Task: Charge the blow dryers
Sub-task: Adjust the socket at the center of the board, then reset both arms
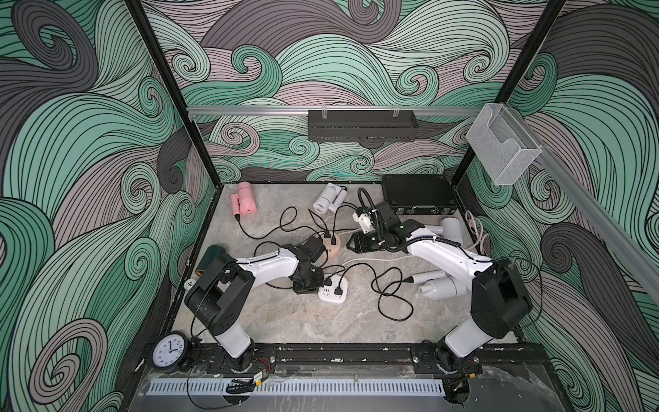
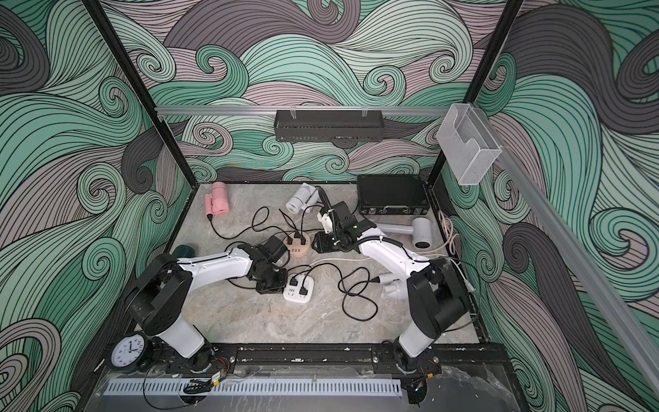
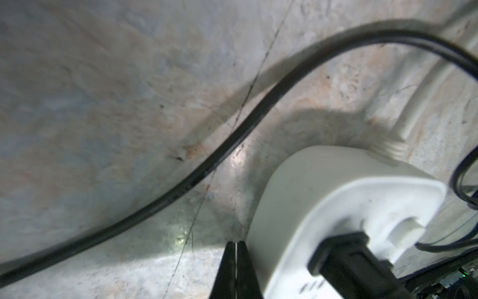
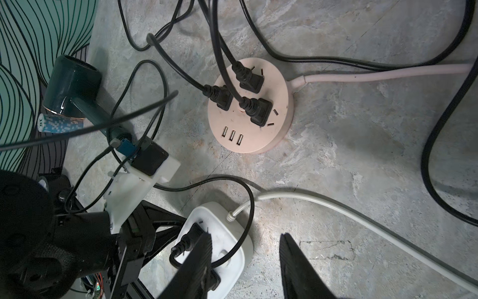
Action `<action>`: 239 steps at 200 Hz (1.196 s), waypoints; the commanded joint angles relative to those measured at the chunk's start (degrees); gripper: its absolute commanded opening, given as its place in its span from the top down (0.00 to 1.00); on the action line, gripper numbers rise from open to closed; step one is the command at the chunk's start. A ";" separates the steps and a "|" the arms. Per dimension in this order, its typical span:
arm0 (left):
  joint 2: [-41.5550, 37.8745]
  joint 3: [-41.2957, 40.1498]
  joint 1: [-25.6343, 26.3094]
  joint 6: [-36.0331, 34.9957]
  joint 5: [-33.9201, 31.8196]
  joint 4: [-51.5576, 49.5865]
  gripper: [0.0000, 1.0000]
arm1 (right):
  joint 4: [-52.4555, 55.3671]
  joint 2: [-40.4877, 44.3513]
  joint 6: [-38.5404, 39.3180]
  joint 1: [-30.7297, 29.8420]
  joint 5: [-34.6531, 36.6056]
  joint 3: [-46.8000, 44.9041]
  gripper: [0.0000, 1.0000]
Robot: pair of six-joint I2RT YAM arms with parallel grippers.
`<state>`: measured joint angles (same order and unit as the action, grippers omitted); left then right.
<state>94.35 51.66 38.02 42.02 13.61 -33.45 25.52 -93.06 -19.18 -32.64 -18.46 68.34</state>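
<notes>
Five blow dryers on one stone table, listed near to far.

1. Clock: near left edge.
2. Near white dryer: near right, partly under the right arm.
3. Square white hub: centre, two black plugs seated.
4. Left gripper: just beside that hub's left side, jaws pressed together, holding nothing.
5. Green dryer: left edge, behind the left arm.
6. Round peach hub: just beyond the white hub, three black plugs seated.
7. Right gripper: just right of the peach hub, jaws apart, empty.
8. Right white dryer: right side, lying flat.
9. Pink dryer: far left corner.
10. Far white dryer: far centre.
11. Black case: far right corner, lid down.
</notes>
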 commanded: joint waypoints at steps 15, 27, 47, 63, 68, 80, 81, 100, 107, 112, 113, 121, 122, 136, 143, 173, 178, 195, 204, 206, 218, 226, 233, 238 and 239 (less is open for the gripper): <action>-4.28 4.72 0.06 1.61 -4.32 -10.46 0.93 | 0.93 3.35 2.94 0.21 2.53 1.98 0.41; -6.72 7.20 -0.67 0.28 -6.47 -13.78 0.84 | 1.90 5.87 4.08 0.63 4.47 2.15 0.30; -10.51 10.92 -2.67 -2.68 -8.45 -15.70 0.48 | 4.19 10.34 5.44 2.18 9.91 2.60 0.10; -12.24 13.81 -4.71 -6.20 -9.74 -15.47 0.18 | 5.32 13.21 5.39 5.02 12.62 2.30 0.01; -12.43 14.78 -5.50 -6.87 -10.67 -15.61 0.14 | 5.51 14.04 5.31 5.83 13.89 2.04 0.00; -12.45 16.68 -8.02 -8.55 -13.42 -15.60 0.11 | 5.31 16.35 5.68 7.54 20.36 0.78 0.00; -12.44 16.83 -8.30 -8.67 -13.64 -15.55 0.11 | 5.15 16.56 5.80 7.66 21.08 0.54 0.00; -16.38 17.61 -14.65 -11.99 -18.36 -12.40 0.11 | -4.96 23.52 10.46 10.18 31.52 -7.13 0.00; -18.08 16.89 -17.29 -13.74 -19.44 -9.94 0.11 | -13.00 27.03 14.01 11.38 31.71 -12.12 0.00; -19.66 15.43 -19.13 -15.78 -19.73 -7.03 0.11 | -18.89 29.27 16.30 12.33 31.79 -16.71 0.00; -20.00 15.29 -19.48 -16.33 -19.88 -6.34 0.11 | -20.01 29.83 16.99 12.47 31.94 -17.52 0.00; -23.02 11.20 -21.48 -20.32 -21.82 0.09 0.11 | -28.66 32.90 20.85 13.52 33.79 -23.57 0.00; -23.48 10.58 -21.66 -20.58 -22.28 1.04 0.11 | -29.68 33.18 21.07 13.68 33.90 -23.94 0.00; -28.66 1.40 -24.27 -27.96 -24.96 14.37 0.01 | -31.23 34.95 22.01 17.24 36.85 -27.92 0.00; -30.58 -2.59 -25.39 -31.20 -26.56 19.10 0.02 | -27.76 34.95 18.94 19.67 37.26 -27.71 0.00; -33.19 -14.62 -29.44 -33.80 -33.64 29.83 0.01 | -39.29 38.04 15.46 25.18 33.74 -40.19 0.00; -33.15 -16.89 -29.70 -34.95 -33.09 32.64 0.01 | -42.12 37.68 16.31 25.17 34.03 -41.96 0.00; -31.75 -23.96 -29.88 -37.78 -32.88 42.27 0.02 | -48.16 34.23 18.51 25.25 35.54 -45.70 0.00; -30.28 -26.33 -29.85 -37.88 -33.75 45.97 0.02 | -51.63 31.61 18.96 25.33 36.00 -46.89 0.00; -29.86 -26.72 -29.96 -37.71 -34.09 46.69 0.02 | -52.55 31.22 19.06 25.34 35.94 -47.15 0.00; -28.04 -28.33 -30.27 -37.71 -33.37 51.27 0.02 | -57.57 28.53 19.82 25.46 35.00 -48.69 0.00; -26.99 -28.16 -30.50 -37.94 -32.68 52.80 0.03 | -59.82 26.71 20.37 25.52 34.24 -48.99 0.00; -25.84 -28.65 -31.15 -37.89 -31.64 56.29 0.03 | -60.93 25.11 20.53 25.65 34.06 -48.76 0.00; -24.83 -28.32 -31.75 -37.93 -30.77 57.19 0.03 | -61.97 23.87 20.56 25.83 33.78 -48.67 0.00; -24.74 -28.17 -31.86 -37.91 -30.67 57.19 0.03 | -62.20 23.74 20.58 25.90 33.72 -48.66 0.00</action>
<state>67.20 22.13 7.90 6.46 -18.15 8.75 -24.01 -65.69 -0.97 -7.35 15.64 19.38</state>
